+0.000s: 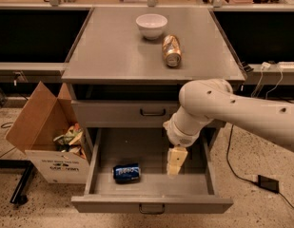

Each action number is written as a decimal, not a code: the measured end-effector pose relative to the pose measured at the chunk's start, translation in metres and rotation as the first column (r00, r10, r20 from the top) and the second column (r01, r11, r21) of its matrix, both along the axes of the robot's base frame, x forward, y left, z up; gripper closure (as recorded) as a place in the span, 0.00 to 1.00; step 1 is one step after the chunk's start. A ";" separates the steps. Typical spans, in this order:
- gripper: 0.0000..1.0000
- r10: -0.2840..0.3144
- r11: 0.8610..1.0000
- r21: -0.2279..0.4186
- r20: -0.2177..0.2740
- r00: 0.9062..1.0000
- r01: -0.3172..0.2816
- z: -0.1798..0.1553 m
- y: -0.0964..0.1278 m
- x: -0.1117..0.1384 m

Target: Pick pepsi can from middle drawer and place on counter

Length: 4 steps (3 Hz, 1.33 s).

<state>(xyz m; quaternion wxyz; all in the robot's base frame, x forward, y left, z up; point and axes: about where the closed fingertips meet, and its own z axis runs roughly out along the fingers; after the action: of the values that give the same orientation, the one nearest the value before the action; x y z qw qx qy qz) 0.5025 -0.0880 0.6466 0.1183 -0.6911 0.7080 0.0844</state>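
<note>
The pepsi can is blue with white lettering and lies on its side at the front left of the open middle drawer. My gripper hangs from the white arm over the middle of the drawer floor, to the right of the can and apart from it. The grey counter tops the cabinet above the drawers.
A white bowl and a gold-tan can lying on its side are on the counter. A closed grey drawer front is above the open drawer. An open cardboard box with wrappers stands on the floor at left. Cables lie on the floor at right.
</note>
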 end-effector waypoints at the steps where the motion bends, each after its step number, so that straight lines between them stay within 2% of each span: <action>1: 0.00 0.030 0.998 0.060 -0.043 0.999 -0.027 -0.030 0.030 0.004; 2: 0.00 0.058 0.992 0.115 -0.100 0.993 -0.047 -0.052 0.054 0.002; 3: 0.00 0.058 0.992 0.115 -0.100 0.993 -0.047 -0.052 0.054 0.002; 4: 0.00 0.099 0.986 0.145 -0.096 0.991 -0.084 -0.074 0.059 0.009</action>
<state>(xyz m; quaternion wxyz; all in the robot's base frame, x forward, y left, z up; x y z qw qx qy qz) 0.5113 -0.0293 0.5725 0.1265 -0.7076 0.6729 0.1749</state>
